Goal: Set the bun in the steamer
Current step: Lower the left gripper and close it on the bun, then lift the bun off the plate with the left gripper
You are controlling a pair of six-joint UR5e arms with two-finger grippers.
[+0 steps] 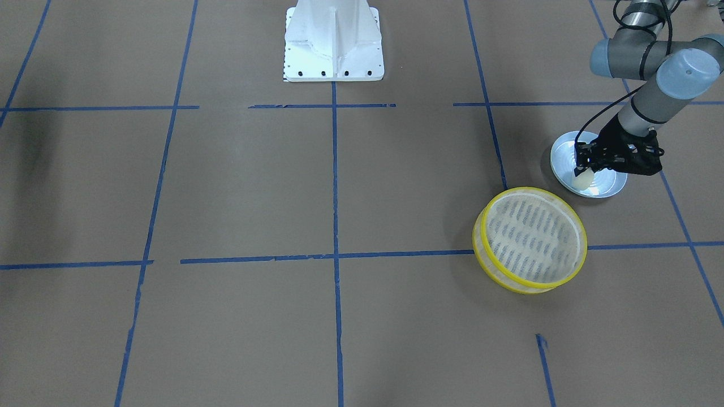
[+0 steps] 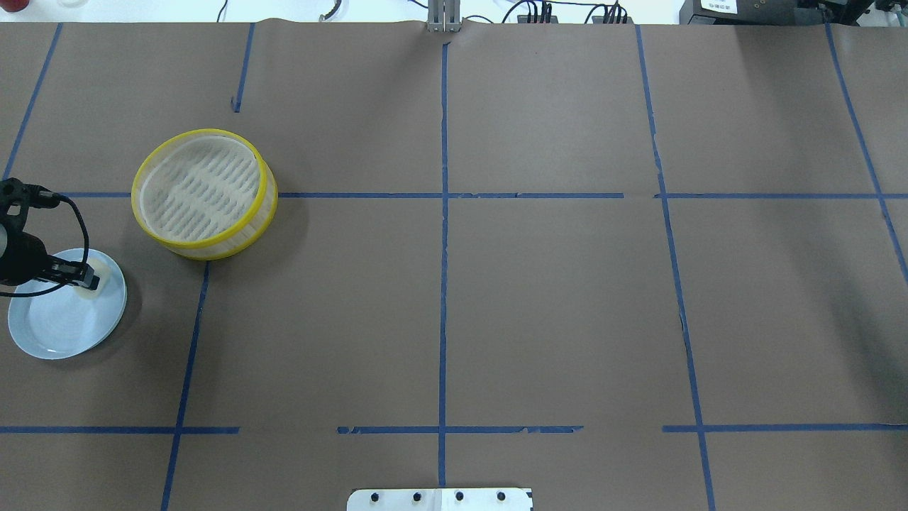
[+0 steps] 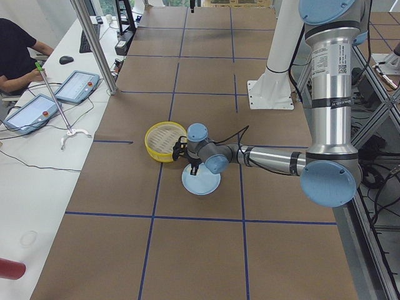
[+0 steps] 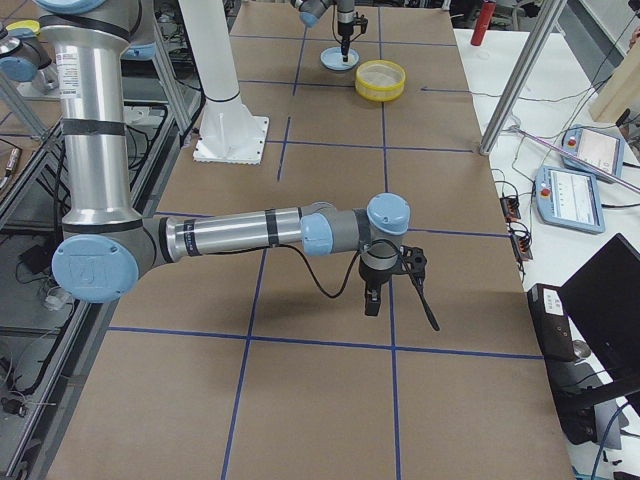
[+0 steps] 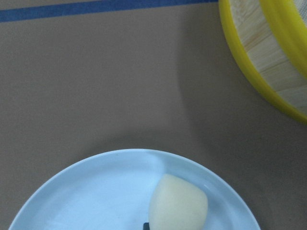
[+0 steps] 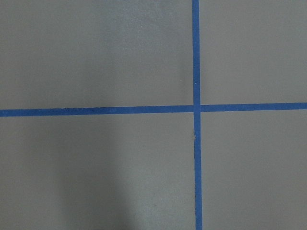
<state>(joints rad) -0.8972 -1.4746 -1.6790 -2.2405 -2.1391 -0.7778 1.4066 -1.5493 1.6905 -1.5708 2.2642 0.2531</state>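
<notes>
The cream-white bun (image 1: 584, 180) lies on a pale blue plate (image 1: 605, 186) at the robot's left side. My left gripper (image 1: 585, 168) is down on the plate and its fingers look closed on the bun. The overhead view shows the gripper (image 2: 91, 280), the bun (image 2: 103, 272) and the plate (image 2: 57, 326). In the left wrist view the bun (image 5: 178, 203) rests low on the plate (image 5: 96, 191). The yellow-rimmed steamer (image 1: 481, 249) stands empty beside the plate, further from the robot, and also shows overhead (image 2: 213, 245). My right gripper (image 4: 372, 300) hangs over bare table far off; I cannot tell whether it is open or shut.
The white robot base (image 1: 334, 39) stands at the table's robot-side edge. Blue tape lines divide the brown table into squares. A side table with tablets (image 3: 31, 112) and a seated operator lies beyond the far edge.
</notes>
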